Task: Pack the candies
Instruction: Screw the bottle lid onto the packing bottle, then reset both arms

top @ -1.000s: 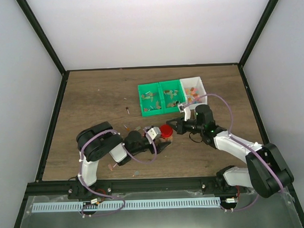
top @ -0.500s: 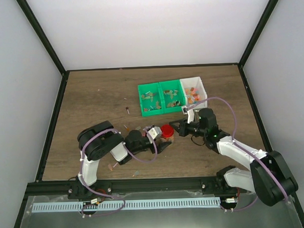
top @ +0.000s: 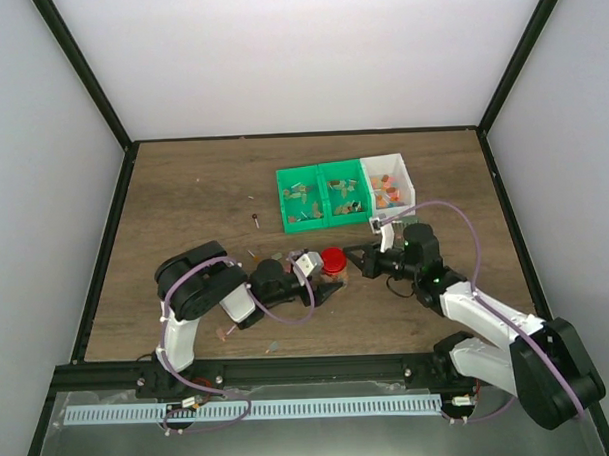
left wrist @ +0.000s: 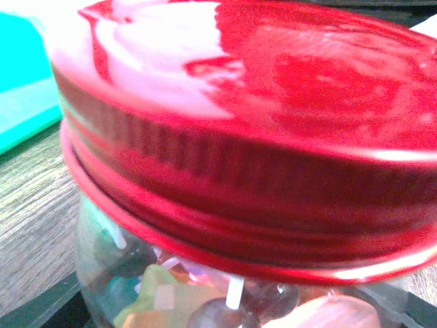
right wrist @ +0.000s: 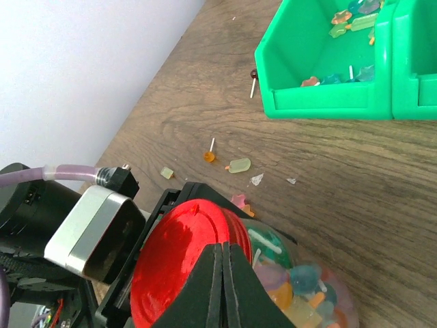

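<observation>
A glass jar [right wrist: 304, 287] full of mixed-colour candies [right wrist: 311, 301] has a round red lid [right wrist: 179, 266] on its mouth. My left gripper [top: 324, 284] is shut on the jar, and its black fingers [right wrist: 179, 195] hold the glass below the lid. In the left wrist view the lid [left wrist: 273, 109] fills the frame, with the jar's candies [left wrist: 164, 301] below it. My right gripper [right wrist: 224, 250] is shut and empty, its tips just in front of the lid. In the top view it [top: 360, 262] is just right of the lid [top: 333, 258]. I cannot tell if they touch.
Two green bins [top: 323, 195] and a white bin [top: 387, 182] hold more candies at the back. The green bin's wall [right wrist: 328, 104] shows in the right wrist view. Loose candies lie on the wood [right wrist: 239, 165], [right wrist: 209, 156], [top: 255, 221], [top: 228, 333].
My right arm has drawn back to the right, and its shut gripper has moved slightly away from the lid. The left gripper and the jar have stayed put.
</observation>
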`<move>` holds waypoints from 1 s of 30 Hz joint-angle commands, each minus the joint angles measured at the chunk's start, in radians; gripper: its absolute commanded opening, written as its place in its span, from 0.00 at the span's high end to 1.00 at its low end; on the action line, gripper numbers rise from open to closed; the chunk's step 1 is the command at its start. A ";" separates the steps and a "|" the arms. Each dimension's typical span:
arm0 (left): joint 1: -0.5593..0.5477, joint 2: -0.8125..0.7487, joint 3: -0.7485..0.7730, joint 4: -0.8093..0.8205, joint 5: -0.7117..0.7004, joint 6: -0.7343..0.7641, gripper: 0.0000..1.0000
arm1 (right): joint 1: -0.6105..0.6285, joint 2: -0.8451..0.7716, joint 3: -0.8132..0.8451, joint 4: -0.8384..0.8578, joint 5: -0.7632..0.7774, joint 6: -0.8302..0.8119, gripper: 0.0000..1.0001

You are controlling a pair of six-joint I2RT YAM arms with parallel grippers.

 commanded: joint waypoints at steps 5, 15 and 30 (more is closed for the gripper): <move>0.044 0.083 -0.012 -0.396 -0.144 -0.096 0.38 | 0.088 -0.022 -0.093 -0.231 -0.220 0.045 0.99; 0.043 0.076 -0.044 -0.339 -0.138 -0.089 0.38 | 0.092 -0.120 -0.098 -0.281 -0.140 0.073 0.99; 0.036 -0.158 0.039 -0.644 -0.220 0.020 0.12 | 0.090 -0.187 0.082 -0.465 -0.005 0.084 0.93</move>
